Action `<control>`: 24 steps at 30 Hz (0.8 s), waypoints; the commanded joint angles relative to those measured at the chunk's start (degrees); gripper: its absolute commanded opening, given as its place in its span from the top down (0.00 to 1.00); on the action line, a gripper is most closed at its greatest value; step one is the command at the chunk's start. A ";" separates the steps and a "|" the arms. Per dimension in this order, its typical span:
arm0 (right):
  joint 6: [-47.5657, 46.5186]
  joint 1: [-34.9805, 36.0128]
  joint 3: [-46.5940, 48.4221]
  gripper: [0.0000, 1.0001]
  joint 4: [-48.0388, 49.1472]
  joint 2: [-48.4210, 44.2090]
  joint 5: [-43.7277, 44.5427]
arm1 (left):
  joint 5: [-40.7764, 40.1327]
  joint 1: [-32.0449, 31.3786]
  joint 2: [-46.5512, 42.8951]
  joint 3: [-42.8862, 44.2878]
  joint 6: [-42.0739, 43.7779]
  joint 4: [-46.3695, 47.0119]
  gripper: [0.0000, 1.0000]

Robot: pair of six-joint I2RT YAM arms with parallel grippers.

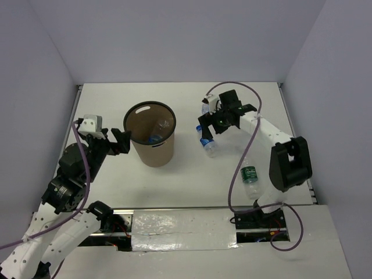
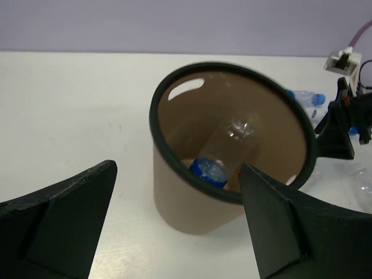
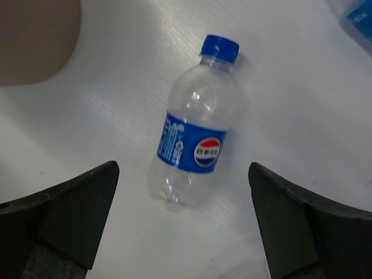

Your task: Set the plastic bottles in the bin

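Nearest the lens on your left wrist, the left fingers stand wide apart with nothing between them, and they frame the bin just ahead. The bin stands upright on the worktop. Inside it you can see one bottle with a blue label resting slanted against the inner wall. You cannot tell whether another lies beneath it.

Your right fingers are spread just as wide and are also empty. They hover over a blue-capped bottle that lies on its side on the worktop. It sits roughly centred between the fingers and touches neither. From above, this bottle lies near the bin, on its right side.

A third bottle shows only as a corner of blue label at the edge of the right wrist view, so it is close by but mostly out of frame. The green-label bottle lies on its side near the base of the right arm, well apart from the bin.

By this reading you have at least one bottle in and three out on the worktop. If there are more bottles, the pictures do not show where they are. Most of the job is ahead of you. The natural next step is to lower the right fingers around the blue-capped bottle and close on its middle. It is round and may roll as the fingers touch it.
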 commanded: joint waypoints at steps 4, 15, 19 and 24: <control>3.67 3.63 8.01 0.00 -2.60 9.59 3.91 | -6.30 0.37 -8.74 -4.05 -1.11 -2.72 0.00; 5.52 5.48 15.75 0.05 -5.67 21.12 8.57 | -6.66 1.33 -14.74 -7.57 -2.25 -5.80 0.00; 5.26 5.48 13.99 0.16 -4.97 21.55 9.80 | -4.46 2.39 -15.35 -7.92 -2.25 -5.27 0.01; 3.76 5.65 13.90 0.54 -6.55 21.39 9.54 | -4.02 2.56 -16.50 -8.01 -2.43 -5.45 0.01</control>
